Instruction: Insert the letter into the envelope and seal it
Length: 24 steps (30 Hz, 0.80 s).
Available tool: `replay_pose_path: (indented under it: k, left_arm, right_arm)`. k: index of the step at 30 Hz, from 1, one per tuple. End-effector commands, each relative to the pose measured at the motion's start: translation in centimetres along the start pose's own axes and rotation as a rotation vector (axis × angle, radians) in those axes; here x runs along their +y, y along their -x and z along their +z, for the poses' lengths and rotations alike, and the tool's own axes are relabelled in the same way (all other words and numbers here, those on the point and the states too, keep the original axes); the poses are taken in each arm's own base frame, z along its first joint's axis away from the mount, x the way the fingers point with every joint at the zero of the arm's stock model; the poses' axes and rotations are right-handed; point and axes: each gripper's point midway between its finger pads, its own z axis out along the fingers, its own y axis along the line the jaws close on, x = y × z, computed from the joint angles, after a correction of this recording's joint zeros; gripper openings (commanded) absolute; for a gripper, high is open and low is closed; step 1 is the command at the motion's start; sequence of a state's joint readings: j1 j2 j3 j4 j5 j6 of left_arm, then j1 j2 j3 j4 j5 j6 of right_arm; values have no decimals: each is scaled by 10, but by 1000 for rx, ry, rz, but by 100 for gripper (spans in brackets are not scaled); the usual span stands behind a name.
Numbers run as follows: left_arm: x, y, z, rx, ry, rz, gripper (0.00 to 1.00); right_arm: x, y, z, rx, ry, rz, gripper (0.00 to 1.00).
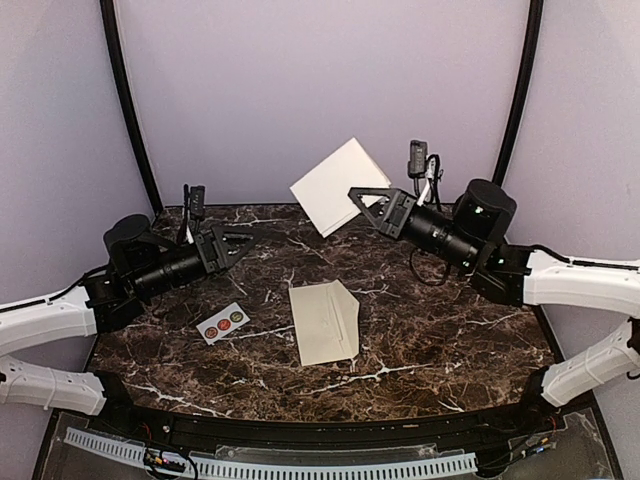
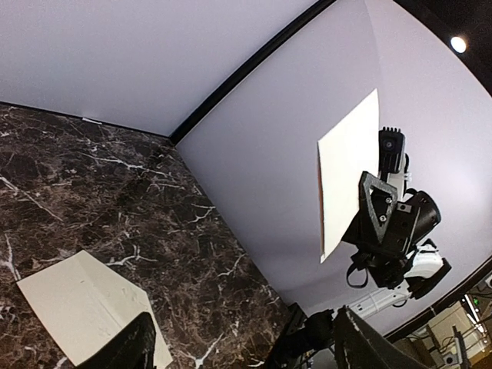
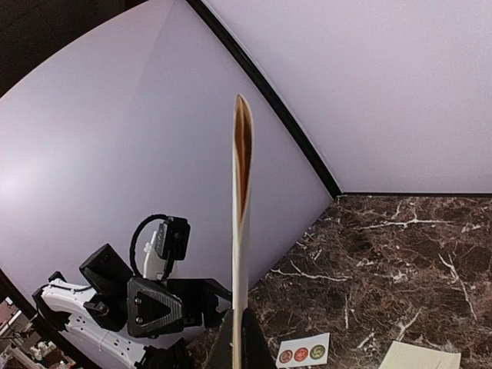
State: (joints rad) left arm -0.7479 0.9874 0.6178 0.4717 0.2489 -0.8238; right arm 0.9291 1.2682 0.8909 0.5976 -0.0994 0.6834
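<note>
Robot test cell, lab-type setting, not home or shop. Dark marble-look tabletop (image 1: 450,340) boxed in by plain lavender backdrop panels (image 1: 320,80); black curved struts (image 1: 125,100) at seams. Left arm (image 1: 60,320) and right arm (image 1: 580,280) bolted at near edge. Slotted cable duct (image 1: 300,465) with loose wiring along front. Past backdrop edge, cluttered equipment (image 2: 461,323), possibly shelving; too blurred to tell.
</note>
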Motion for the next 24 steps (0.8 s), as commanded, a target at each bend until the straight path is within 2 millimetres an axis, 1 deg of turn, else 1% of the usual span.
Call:
replay_pose_path:
  k: [1,2,5,8,9,10,11,12,15,17,19,20,21,22,23,24]
  left_arm:
    - [3,-7,0,113,65,115,80]
    - [-3,-5,3,129,50,154,81]
    - [-6,-10,8,183,35,200,82]
    - [-9,-21,18,258,-5,216,82]
    - [-5,-27,21,286,-1,215,82]
    - [-8,-29,23,301,-15,216,82]
    - [-5,-35,26,327,-10,216,82]
    - [-6,-37,28,337,-12,218,82]
    - [-8,-47,32,377,-40,219,84]
    - [-10,-53,34,398,-63,214,83]
    - [-14,-59,35,419,-94,209,76]
    - [-17,-60,36,420,-108,209,68]
    - [-19,-64,36,435,-126,202,63]
    - [-22,-64,37,432,-141,199,54]
    - [-23,-66,36,436,-153,194,50]
    - [-26,-65,37,426,-168,190,42]
  right_arm:
    - [-25,-33,-11,226,-101,-66,0]
    - [-26,-37,-13,252,-99,-71,0]
    - [-21,-51,-17,330,-60,-78,0]
    - [-12,-68,-17,429,15,-76,0]
    - [-10,-75,-17,466,36,-69,0]
    - [-8,-81,-18,497,56,-65,0]
    - [-3,-85,-17,528,87,-64,0]
    - [-1,-90,-18,557,104,-62,0]
    - [-1,-100,-18,615,121,-62,0]
    - [-2,-105,-19,644,125,-58,0]
    - [0,-109,-18,661,144,-56,0]
    - [0,-110,-18,667,150,-56,0]
    - [0,-111,-17,675,152,-55,0]
    - [-2,-114,-17,688,150,-56,0]
    - [-2,-114,-16,694,148,-58,0]
    - [-2,-115,-15,697,152,-62,0]
